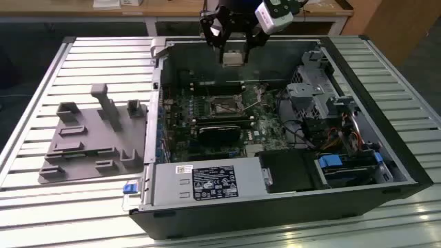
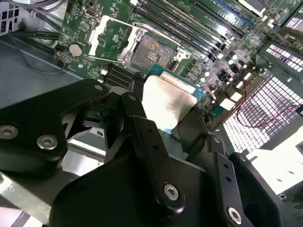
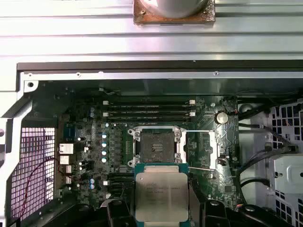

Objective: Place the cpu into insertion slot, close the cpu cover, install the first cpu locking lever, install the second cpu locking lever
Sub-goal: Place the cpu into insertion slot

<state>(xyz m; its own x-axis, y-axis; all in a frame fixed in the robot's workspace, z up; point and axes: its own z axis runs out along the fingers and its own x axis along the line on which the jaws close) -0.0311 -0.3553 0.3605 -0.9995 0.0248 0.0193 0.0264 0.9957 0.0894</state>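
Item under inspection: the cpu (image 1: 233, 58), pale metal top facing up, held level in my gripper (image 1: 233, 54). My jaws are clamped on two opposite edges of the chip; in both wrist views my black fingers (image 3: 118, 210) press against its sides, and the green rim of the cpu (image 2: 168, 101) shows between them. In the exterior view the chip hangs in the air over the far wall of the open computer case (image 1: 358, 67), well above the green motherboard (image 1: 183, 111) and touching nothing but me. The insertion slot (image 1: 224, 107) lies at six o'clock from the chip in that view, well apart from it. In the first wrist view the slot (image 3: 156, 144) shows its dark contact field uncovered inside a silver rim, with the cpu (image 3: 161, 194) hanging in front of it. The cpu cover (image 3: 203, 147) is swung open and lies just beside the slot, its square window showing green board. The second wrist view agrees: cover (image 2: 111, 35) folded back, slot (image 2: 150, 51) exposed. A round coin cell (image 3: 220, 117) sits near the cover's outer edge. Long black memory slots (image 1: 210, 83) run at twelve o'clock from the slot in the exterior view. The grey power supply (image 1: 200, 183) fills the case's six o'clock end. At nine o'clock from the case, a grey parts fixture (image 1: 93, 137) rests on the slatted metal table (image 1: 103, 51).
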